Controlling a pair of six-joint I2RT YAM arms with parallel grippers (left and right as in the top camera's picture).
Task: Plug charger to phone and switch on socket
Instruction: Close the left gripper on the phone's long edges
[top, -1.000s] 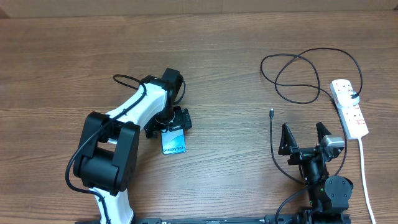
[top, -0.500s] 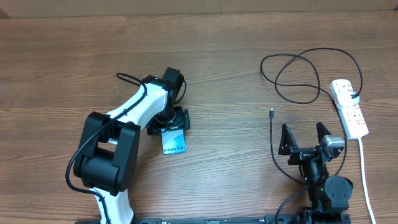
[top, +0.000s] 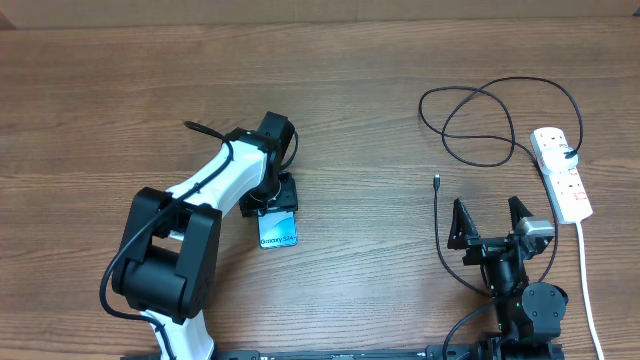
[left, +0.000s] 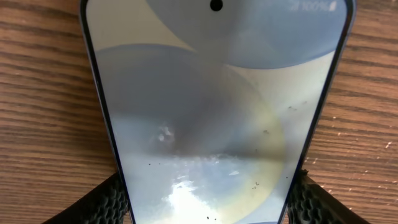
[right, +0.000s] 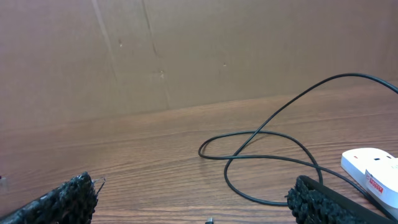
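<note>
The phone (top: 279, 231) lies flat on the wooden table, screen up, and fills the left wrist view (left: 217, 112). My left gripper (top: 270, 205) straddles its far end, and both black pads (left: 106, 202) press against its side edges. The charger (top: 480, 105), a thin black cable, lies looped at the right, and its connector tip (top: 437, 181) rests free on the table. The white socket (top: 562, 175) sits at the far right. My right gripper (top: 487, 208) stands open and empty near the front edge, just right of the tip. In the right wrist view, the cable (right: 261, 149) and socket (right: 373, 171) lie ahead of the gripper (right: 193, 186).
The socket's thick white cord (top: 585, 270) runs down to the table's front edge beside the right arm. A brown cardboard wall (right: 186, 50) stands along the table's far side. The left arm's white links (top: 205, 180) stretch over the table's left half.
The left gripper's jaws have narrowed onto the phone's sides, and the left arm has shifted slightly. The right arm, cable and socket have not moved.
</note>
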